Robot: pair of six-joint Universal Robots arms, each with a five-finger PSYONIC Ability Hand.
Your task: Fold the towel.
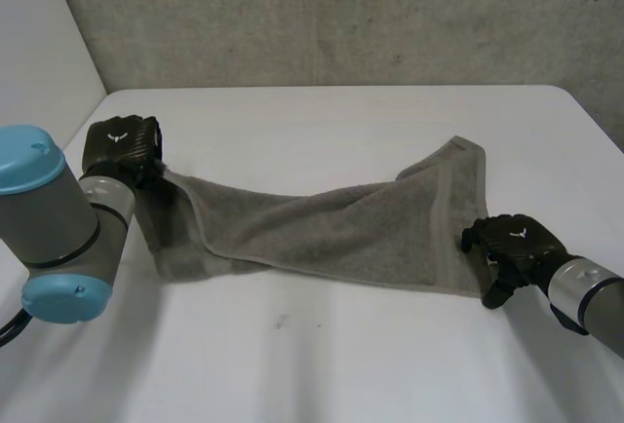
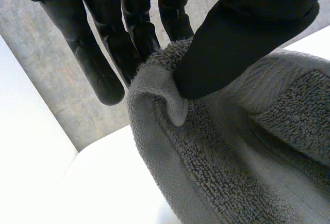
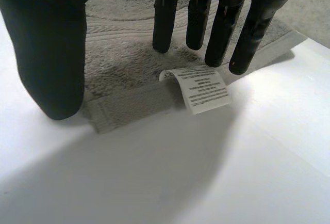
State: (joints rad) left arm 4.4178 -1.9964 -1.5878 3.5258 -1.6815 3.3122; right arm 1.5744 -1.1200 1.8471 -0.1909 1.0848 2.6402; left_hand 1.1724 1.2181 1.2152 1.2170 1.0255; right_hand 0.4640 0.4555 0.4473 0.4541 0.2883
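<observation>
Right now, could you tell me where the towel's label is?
In the right wrist view the label curls from the towel's hem onto the table, just past the fingertips of the right hand, at the towel's right corner.

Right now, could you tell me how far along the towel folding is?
No fold is finished: the grey towel lies stretched and rumpled. In hand: the left hand pinches one end, the right hand has straight fingers at the corner with the label. The whole fold is left.
</observation>
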